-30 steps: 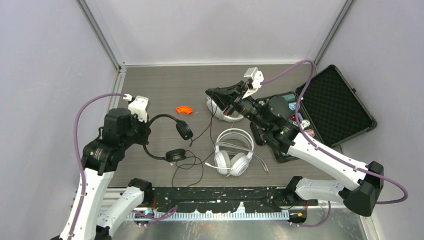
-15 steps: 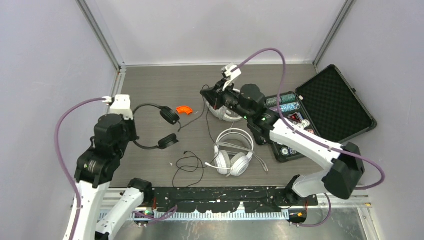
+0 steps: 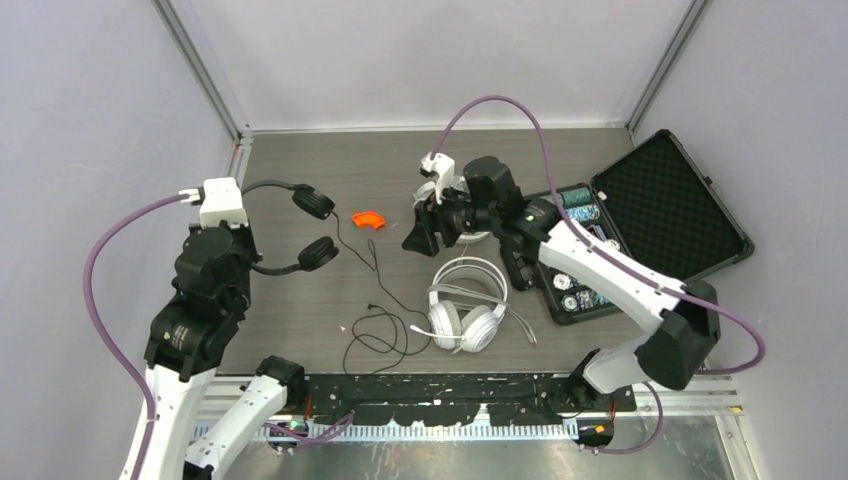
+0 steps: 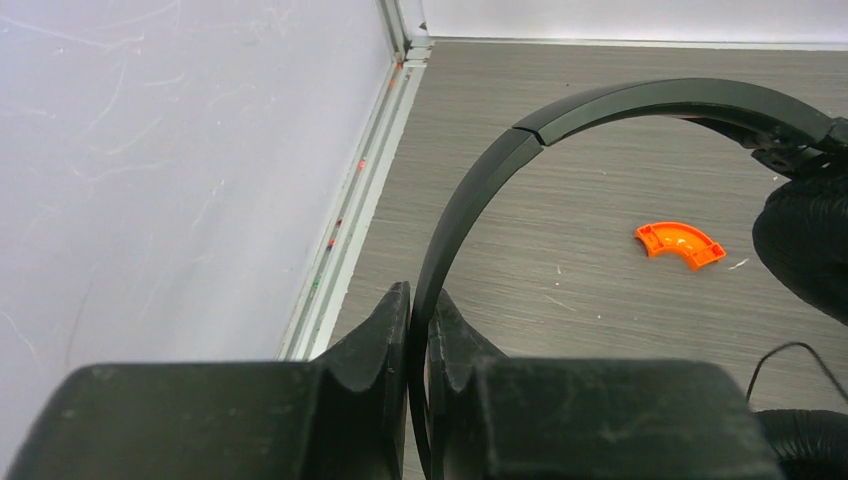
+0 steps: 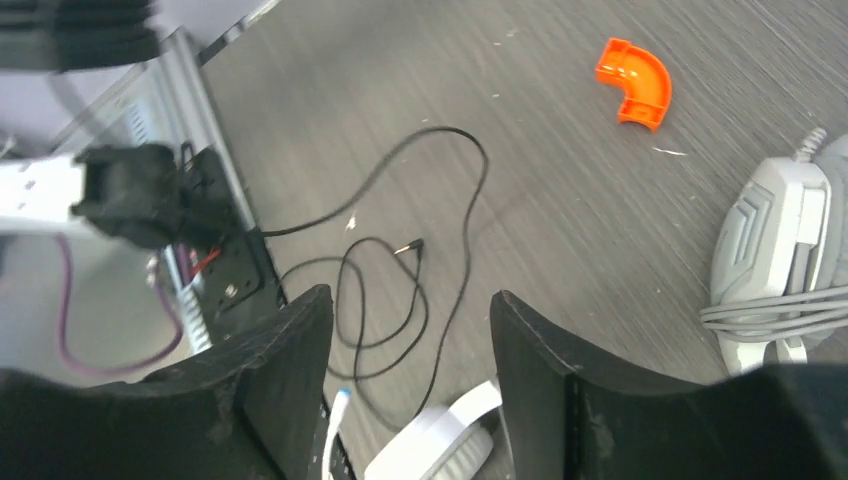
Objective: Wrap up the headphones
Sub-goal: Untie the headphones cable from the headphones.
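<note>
My left gripper (image 3: 238, 232) is shut on the headband of the black headphones (image 3: 314, 203) and holds them off the table at the left. In the left wrist view the thin band (image 4: 600, 105) runs up from between the closed jaws. Their black cord (image 3: 375, 262) trails down to loose loops (image 5: 380, 300) on the table. My right gripper (image 3: 425, 235) hovers open over the middle of the table, with nothing between its fingers (image 5: 405, 320). A white pair of headphones (image 3: 468, 300) lies just in front of it. Another white headset (image 5: 780, 250) lies to its right.
An orange curved piece (image 3: 369, 219) lies between the two arms. An open black foam-lined case (image 3: 670, 210) with chips (image 3: 575, 205) stands at the right. Grey walls and a metal rail (image 4: 350, 230) close in the left side.
My left arm has carried the black headphones back and to the left, dragging the cord. The right gripper has swung down away from the far white headset and has opened.
</note>
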`<state>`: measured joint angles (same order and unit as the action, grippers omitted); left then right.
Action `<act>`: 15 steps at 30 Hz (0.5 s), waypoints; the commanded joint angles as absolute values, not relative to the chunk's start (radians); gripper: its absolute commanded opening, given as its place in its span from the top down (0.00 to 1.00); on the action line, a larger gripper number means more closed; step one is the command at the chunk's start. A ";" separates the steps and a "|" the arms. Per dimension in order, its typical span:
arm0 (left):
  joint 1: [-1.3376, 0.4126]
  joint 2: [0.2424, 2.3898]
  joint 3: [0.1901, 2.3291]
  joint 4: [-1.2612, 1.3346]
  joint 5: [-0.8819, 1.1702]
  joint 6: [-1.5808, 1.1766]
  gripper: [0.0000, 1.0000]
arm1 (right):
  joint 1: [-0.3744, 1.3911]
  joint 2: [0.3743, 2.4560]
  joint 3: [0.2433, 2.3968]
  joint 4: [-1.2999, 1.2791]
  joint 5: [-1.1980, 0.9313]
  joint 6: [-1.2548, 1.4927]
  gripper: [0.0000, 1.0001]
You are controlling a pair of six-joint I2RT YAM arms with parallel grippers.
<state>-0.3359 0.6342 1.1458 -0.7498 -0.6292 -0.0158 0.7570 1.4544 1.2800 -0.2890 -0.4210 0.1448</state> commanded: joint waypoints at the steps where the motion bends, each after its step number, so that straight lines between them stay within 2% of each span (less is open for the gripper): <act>1: -0.366 0.650 1.210 -0.654 -0.643 -0.005 1.00 | 0.758 1.309 1.349 -0.407 -0.573 0.036 0.34; 3: -0.374 0.659 1.223 -0.675 -0.587 -0.008 1.00 | 0.758 1.274 1.283 -0.253 -0.612 0.095 0.33; 10: -0.374 0.713 1.327 -0.859 -0.358 -0.135 1.00 | 0.763 1.295 0.971 0.616 -0.843 0.267 0.29; 15: -0.374 0.709 1.337 -0.905 -0.261 -0.209 1.00 | 0.774 1.374 0.926 0.960 -1.011 0.449 0.27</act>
